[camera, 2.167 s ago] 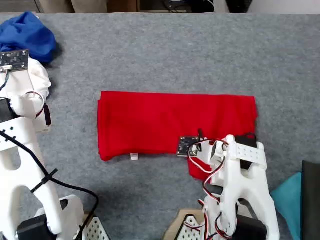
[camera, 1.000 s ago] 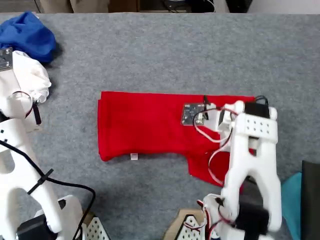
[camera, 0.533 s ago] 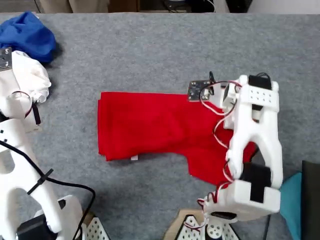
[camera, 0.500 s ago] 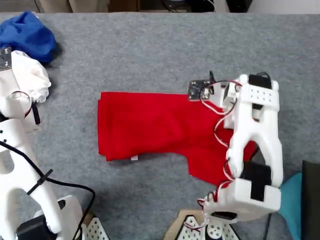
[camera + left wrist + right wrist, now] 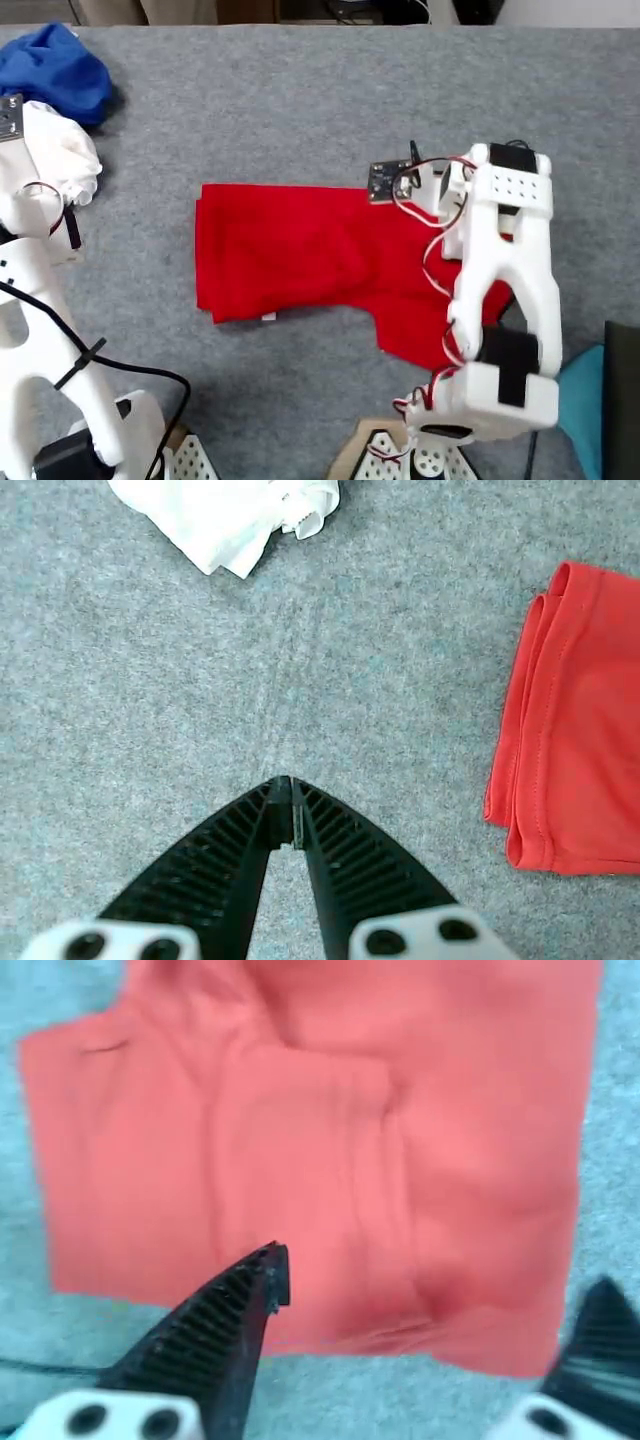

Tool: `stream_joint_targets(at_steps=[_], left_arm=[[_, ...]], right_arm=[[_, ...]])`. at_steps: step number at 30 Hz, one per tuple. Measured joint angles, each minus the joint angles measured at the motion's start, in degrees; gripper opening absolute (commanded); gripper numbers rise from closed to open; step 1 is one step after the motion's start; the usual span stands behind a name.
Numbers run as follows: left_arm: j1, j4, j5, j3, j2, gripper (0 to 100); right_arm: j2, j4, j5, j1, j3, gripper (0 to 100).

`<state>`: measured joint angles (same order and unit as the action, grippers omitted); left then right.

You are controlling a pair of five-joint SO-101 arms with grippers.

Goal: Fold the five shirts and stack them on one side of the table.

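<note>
A red shirt [image 5: 290, 250] lies partly folded across the middle of the table, with a flap sticking out at its near right corner [image 5: 415, 335]. My right arm [image 5: 500, 240] stretches over the shirt's right end. Its gripper [image 5: 430, 1310] hangs open just above the red cloth [image 5: 330, 1130] and holds nothing. Over at the table's left edge, my left arm [image 5: 40, 210] stands beside a crumpled white shirt [image 5: 65, 150]. The left gripper [image 5: 285, 810] is shut and empty above bare felt, between the white shirt [image 5: 230, 510] and the red shirt's folded left edge [image 5: 575, 710].
A bunched blue shirt [image 5: 55, 70] lies in the far left corner. A teal shirt [image 5: 585, 395] and a dark object [image 5: 622, 390] sit at the near right edge. Grey felt lies bare along the far side.
The right arm has swung from the shirt's near edge out over its far right part, then shifted slightly left. The left arm drew back a little early on.
</note>
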<state>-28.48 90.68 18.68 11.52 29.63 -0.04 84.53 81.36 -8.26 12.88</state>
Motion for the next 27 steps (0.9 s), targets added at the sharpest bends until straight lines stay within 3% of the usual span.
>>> stream_joint_targets(at_steps=[4,14,27], left_arm=[[0.0,0.0,0.0,0.0,0.0,2],[0.0,0.0,0.0,0.0,0.0,2],[0.0,0.0,2.5,0.0,0.0,2]], right_arm=[[-7.0,6.5,0.0,0.6,2.5,45.1],[-23.3,8.0,0.0,1.1,27.0,21.4],[-27.3,-1.6,0.0,-2.2,48.4,20.6]])
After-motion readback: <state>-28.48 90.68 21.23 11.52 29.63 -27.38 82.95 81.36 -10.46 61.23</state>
